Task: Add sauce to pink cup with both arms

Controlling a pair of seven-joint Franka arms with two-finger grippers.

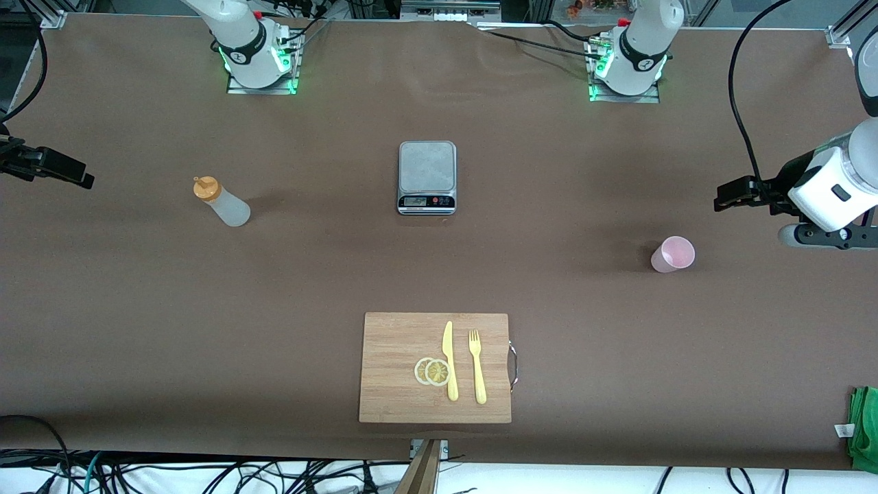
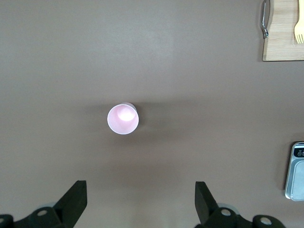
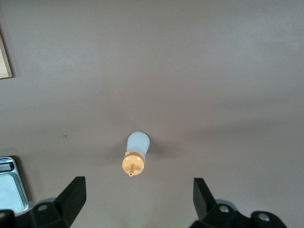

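Only parts of both arms show in the front view: the right gripper (image 1: 82, 180) juts in from the frame edge at the right arm's end of the table, its wrist cut off, and the left gripper (image 1: 720, 199) reaches in at the left arm's end, with much of that arm out of frame. A green cloth (image 1: 865, 429) is cropped at the corner nearest the camera. In each wrist view just the two fingertips show (the rest lies out of frame). The left gripper's fingers (image 2: 76, 199) are spread wide, holding nothing, up in the air above bare table near the pink cup (image 1: 673, 254), which stands upright and untouched. The right gripper's fingers (image 3: 73, 197) are likewise spread and empty, above the table near the sauce (image 1: 222, 201), upright and apart from them. Between the two stands a grey kitchen scale (image 1: 426, 177); its display is unreadable. Nearer the camera lies a wooden cutting board (image 1: 391, 370) with lemon slices (image 1: 432, 371), a yellow knife (image 1: 449, 360) and a yellow fork (image 1: 477, 367).
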